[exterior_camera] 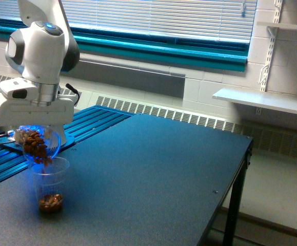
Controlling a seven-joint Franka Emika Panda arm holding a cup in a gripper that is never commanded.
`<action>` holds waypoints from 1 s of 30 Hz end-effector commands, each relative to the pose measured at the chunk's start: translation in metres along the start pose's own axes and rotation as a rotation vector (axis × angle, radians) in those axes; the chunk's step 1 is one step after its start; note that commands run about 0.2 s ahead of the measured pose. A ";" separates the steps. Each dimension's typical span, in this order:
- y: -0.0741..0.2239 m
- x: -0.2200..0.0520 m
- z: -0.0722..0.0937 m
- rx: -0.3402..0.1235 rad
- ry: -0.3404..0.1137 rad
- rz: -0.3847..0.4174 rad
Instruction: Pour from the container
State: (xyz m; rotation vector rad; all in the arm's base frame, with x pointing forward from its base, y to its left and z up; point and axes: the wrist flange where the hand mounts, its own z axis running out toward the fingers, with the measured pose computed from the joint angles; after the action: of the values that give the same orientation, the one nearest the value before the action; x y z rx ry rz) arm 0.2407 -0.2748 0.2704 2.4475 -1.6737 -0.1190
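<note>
Pouring: the gripper (34,127) is holding the container (36,143) tipped mouth-down just above the cup (49,183), with the brown pieces (36,145) crowding toward its lower edge.
Grip: the jaws are closing on the container (fingers themselves are hidden under the white hand, so the exact contact is not visible).
Container position: it is hanging at the exterior view's left, directly over the cup's rim, apparently not touching it.
Cup: it is standing upright on the table (153,169), carrying a shallow layer of pieces (51,203) at its bottom, so the pour looks only partly done.
Doing it well: keeping the mouth centred over the narrower cup and tilting slowly is advisable, since clumped pieces could drop at once and spill.
Surface: the dark tabletop is lying flat and matte.
Room: window blinds (158,18), a wall heater (163,110) and a white shelf (263,100) are showing behind.
</note>
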 end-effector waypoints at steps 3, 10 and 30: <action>-0.009 0.001 -0.004 -0.004 0.005 -0.034; -0.013 -0.003 -0.004 -0.008 -0.003 -0.049; -0.014 -0.004 -0.004 -0.028 -0.005 -0.067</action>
State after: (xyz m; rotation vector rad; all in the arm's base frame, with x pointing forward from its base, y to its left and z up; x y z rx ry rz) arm 0.2486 -0.2665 0.2694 2.4752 -1.6070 -0.1582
